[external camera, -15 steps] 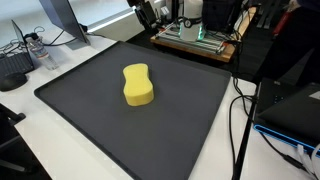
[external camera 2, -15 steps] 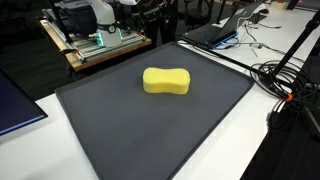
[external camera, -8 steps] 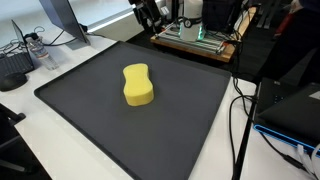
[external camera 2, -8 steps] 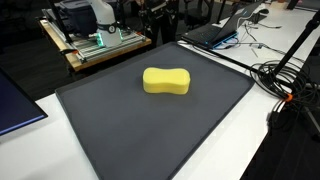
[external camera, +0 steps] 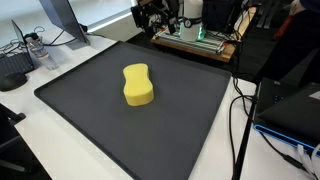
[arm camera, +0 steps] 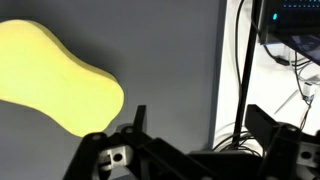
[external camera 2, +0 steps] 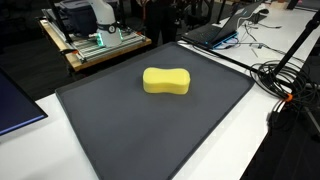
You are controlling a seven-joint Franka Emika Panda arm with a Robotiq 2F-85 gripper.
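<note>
Mat point(external camera: 90, 110) open all round sponge point(external camera: 138, 85); cables point(external camera 2: 272, 72) crowd one edge, equipment point(external camera: 200, 38) behind.

The sponge point(external camera: 138, 85) was yellow and thick, with rounded ends and a pinched waist; it lay flat on the dark mat point(external camera: 185, 115), near the mat's middle; nothing touched it; the wrist view showed it at upper left.

Flat dark grey rectangular mat point(external camera: 180, 110), lying on white tabletop point(external camera: 50, 140). Wooden board with green-lit electronics point(external camera 2: 95, 45) beyond the mat. Tangled black cables point(external camera 2: 285, 85) beside the mat edge. Open dark laptop point(external camera 2: 215, 32) nearby.
</note>
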